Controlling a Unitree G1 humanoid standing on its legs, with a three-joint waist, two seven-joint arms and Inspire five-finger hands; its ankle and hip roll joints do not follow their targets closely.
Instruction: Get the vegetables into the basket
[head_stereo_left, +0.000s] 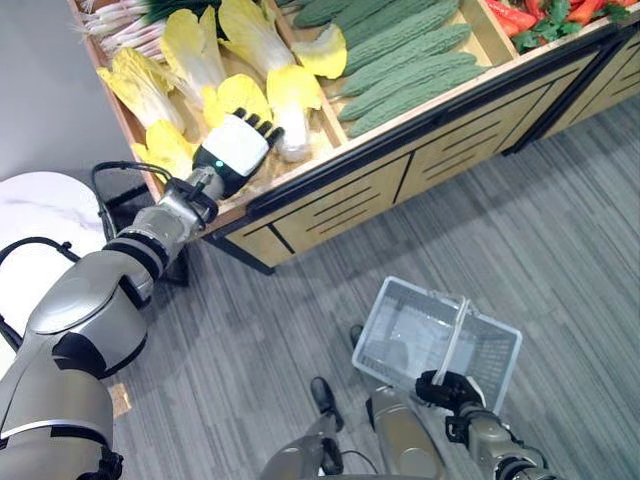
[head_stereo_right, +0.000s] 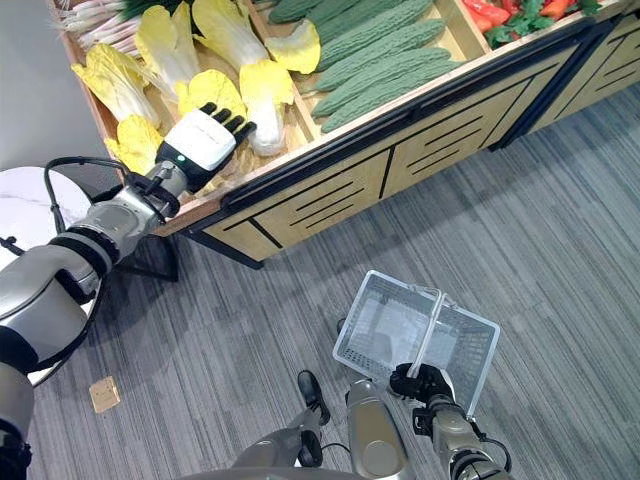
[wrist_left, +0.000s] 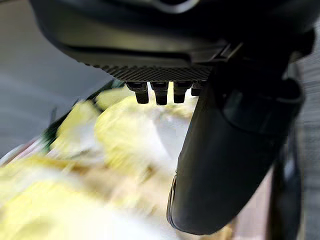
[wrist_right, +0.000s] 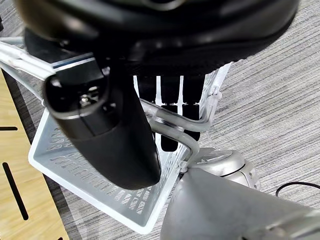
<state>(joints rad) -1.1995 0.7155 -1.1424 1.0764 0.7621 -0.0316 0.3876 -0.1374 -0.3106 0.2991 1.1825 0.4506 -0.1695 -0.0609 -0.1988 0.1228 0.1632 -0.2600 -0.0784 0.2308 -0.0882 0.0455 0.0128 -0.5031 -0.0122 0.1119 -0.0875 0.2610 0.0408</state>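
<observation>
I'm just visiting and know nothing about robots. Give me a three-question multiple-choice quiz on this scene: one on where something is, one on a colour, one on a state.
1. Where is the left hand?
A. Inside the basket
B. Over the cabbages on the stand
C. On the floor

2. What colour are the cabbages' leaves?
A. Yellow
B. Purple
C. Blue

3. What is in the basket?
A. Cabbages
B. Green gourds
C. Nothing

Answers:
1. B: its fingers reach over the cabbages in the wooden stand.
2. A: the leaves are yellow with white stalks.
3. C: the white basket hangs empty from the right hand, which is curled round its handle.
</observation>
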